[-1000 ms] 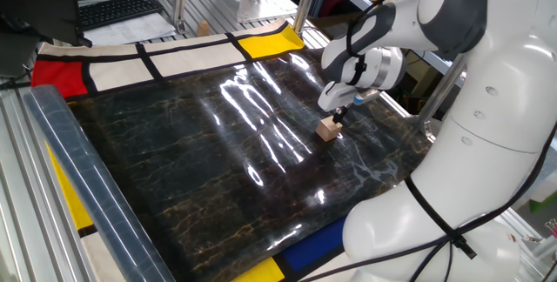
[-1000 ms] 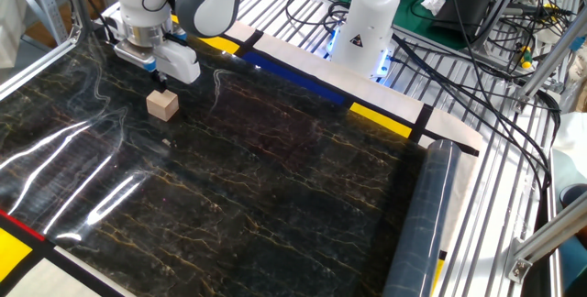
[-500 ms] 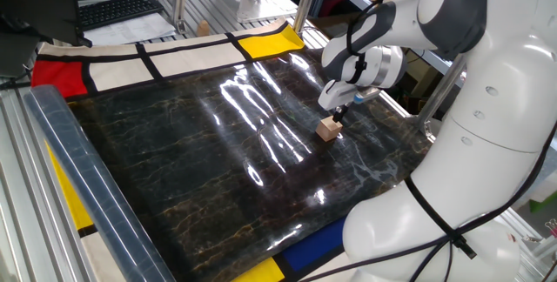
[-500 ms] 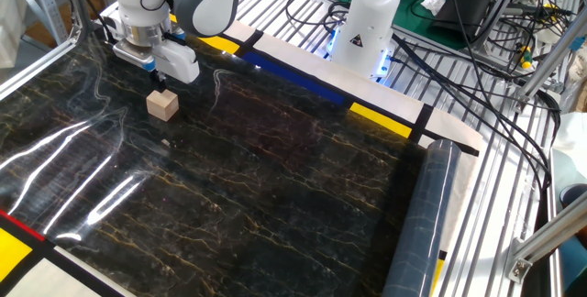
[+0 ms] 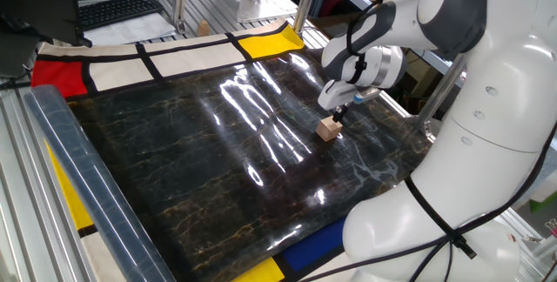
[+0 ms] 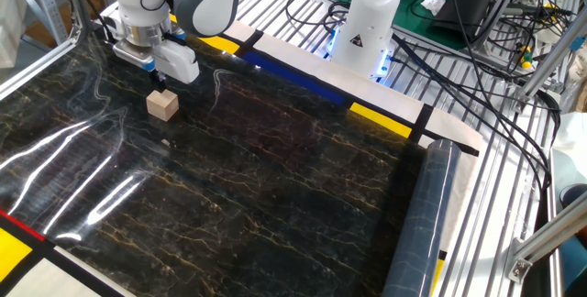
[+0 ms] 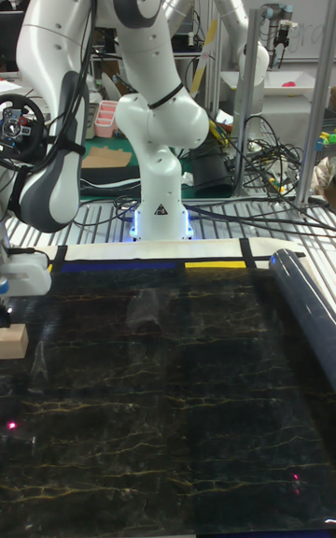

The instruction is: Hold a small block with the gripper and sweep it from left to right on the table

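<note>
A: Where is the block (image 5: 328,129) sitting right now?

B: It is resting on the bench (image 5: 200,160), on the glossy black sheet, right of centre in one fixed view. In the other fixed view it is lying at the upper left (image 6: 162,104), and in the tall view it is sitting at the left edge (image 7: 13,340), partly cut off.

A: And the tool (image 5: 339,113)?

B: It is hanging just above the block, at the block's far edge. In the other fixed view the dark fingers (image 6: 160,81) are pointing down just behind the cube's top. I cannot tell whether they are touching the block, but they are together; they are small and partly hidden by the white housing.

A: Any containers holding anything?

B: A white tray in the background is holding a small pink-red thing. A grey roll (image 6: 420,228) is lying along one side of the bench, at the lower right of the other fixed view.

A: What is differing from half a second ago?

B: Nothing I can see. The block is lying in the same spot, and the arm (image 7: 84,80) is keeping the same pose over it.
</note>
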{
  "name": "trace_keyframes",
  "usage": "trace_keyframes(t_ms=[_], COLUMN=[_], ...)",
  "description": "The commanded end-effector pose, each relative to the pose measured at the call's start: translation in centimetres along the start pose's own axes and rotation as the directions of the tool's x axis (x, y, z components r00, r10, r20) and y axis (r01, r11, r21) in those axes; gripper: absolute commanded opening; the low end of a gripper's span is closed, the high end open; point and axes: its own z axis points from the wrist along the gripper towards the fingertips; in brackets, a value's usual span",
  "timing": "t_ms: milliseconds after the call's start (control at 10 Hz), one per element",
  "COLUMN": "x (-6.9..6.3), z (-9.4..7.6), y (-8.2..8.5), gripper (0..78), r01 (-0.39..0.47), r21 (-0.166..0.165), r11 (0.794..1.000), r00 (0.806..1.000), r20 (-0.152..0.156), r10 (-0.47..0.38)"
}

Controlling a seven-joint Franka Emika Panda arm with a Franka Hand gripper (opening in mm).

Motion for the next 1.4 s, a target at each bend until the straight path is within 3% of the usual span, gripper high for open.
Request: trace_keyframes(t_ms=[100, 1400], x=[-0.06, -0.06], z=[-0.12, -0.12], y=[-0.07, -0.07], gripper=[77.4, 77.4], r01=[-0.014, -0.014], r21=[0.001, 0.001], r11=[1.000, 1.000], r00=[1.000, 1.000], r20=[0.005, 0.005], r10=[0.014, 0.014])
